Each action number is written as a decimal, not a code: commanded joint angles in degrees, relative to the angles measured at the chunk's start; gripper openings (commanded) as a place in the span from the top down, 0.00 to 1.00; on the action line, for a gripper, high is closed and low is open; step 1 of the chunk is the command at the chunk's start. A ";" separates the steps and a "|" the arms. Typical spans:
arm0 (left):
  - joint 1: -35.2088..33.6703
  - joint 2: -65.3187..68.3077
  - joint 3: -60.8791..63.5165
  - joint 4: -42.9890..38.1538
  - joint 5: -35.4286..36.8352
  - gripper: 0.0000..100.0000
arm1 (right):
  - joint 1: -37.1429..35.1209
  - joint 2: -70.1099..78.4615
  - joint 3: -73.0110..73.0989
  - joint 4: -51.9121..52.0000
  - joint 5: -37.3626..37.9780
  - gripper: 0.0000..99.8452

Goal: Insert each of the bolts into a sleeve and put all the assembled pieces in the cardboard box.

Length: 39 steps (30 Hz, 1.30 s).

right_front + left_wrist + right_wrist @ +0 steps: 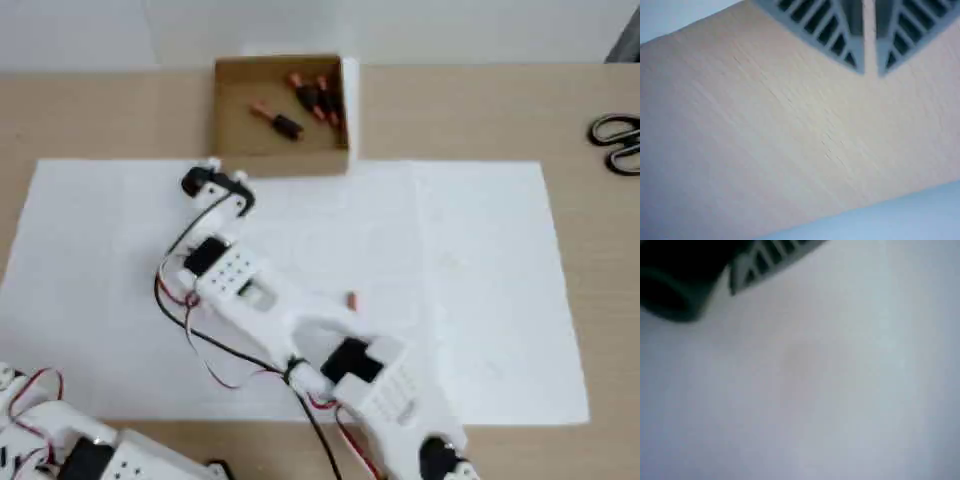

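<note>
The right end effector, just beside the box, open or closed I cannot tell, should next grip squarely across one of the bolts in the box.

The cardboard box looks matt, the paper sheet smooth, the wooden table grained.

Wood table w/ white paper sheet, cardboard box, scissors
</note>
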 commanded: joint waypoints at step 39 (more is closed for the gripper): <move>58.46 -0.35 -14.11 25.32 -0.18 0.99 | 29.23 -14.55 -1.58 35.91 60.92 1.00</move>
